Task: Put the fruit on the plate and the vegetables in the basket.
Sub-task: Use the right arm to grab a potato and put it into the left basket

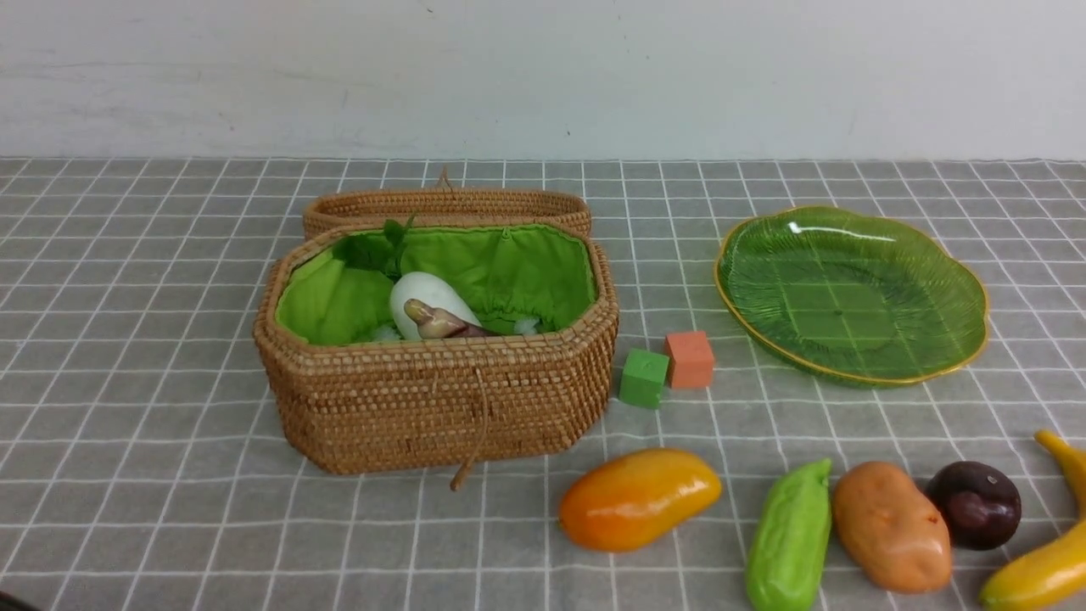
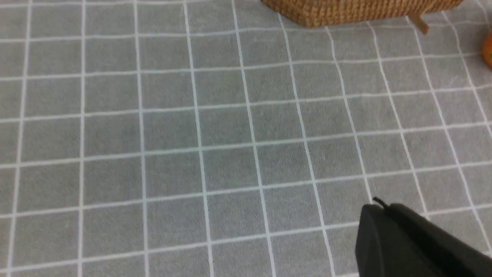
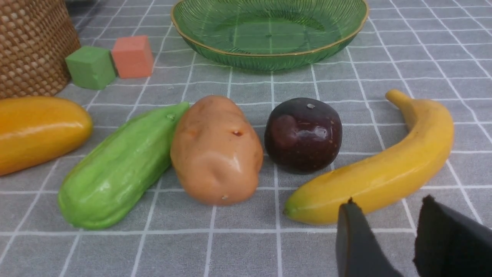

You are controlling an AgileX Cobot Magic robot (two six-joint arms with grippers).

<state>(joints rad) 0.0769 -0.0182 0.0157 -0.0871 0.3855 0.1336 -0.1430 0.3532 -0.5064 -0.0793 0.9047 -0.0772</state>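
Note:
The open basket [image 1: 433, 399] holds the white radish [image 1: 428, 297] and the dark eggplant [image 1: 445, 324]. The green plate [image 1: 848, 293] has nothing on it. On the cloth in front lie the mango [image 1: 638, 498], green gourd [image 1: 789, 539], potato [image 1: 891, 526], round purple fruit [image 1: 973, 505] and banana [image 1: 1044, 564]. Only a bit of my left gripper shows in the front view. My right gripper [image 3: 389, 201] is open and empty, just in front of the banana [image 3: 384, 173]. My left gripper [image 2: 378, 206] is shut and empty over bare cloth, in front of the basket [image 2: 365, 11].
A green cube [image 1: 643, 378] and an orange cube [image 1: 689, 359] stand between basket and plate. The basket's lid [image 1: 445, 206] lies open behind it. In the right wrist view the gourd [image 3: 119, 169], potato [image 3: 217, 150] and purple fruit [image 3: 303, 134] lie side by side, close together.

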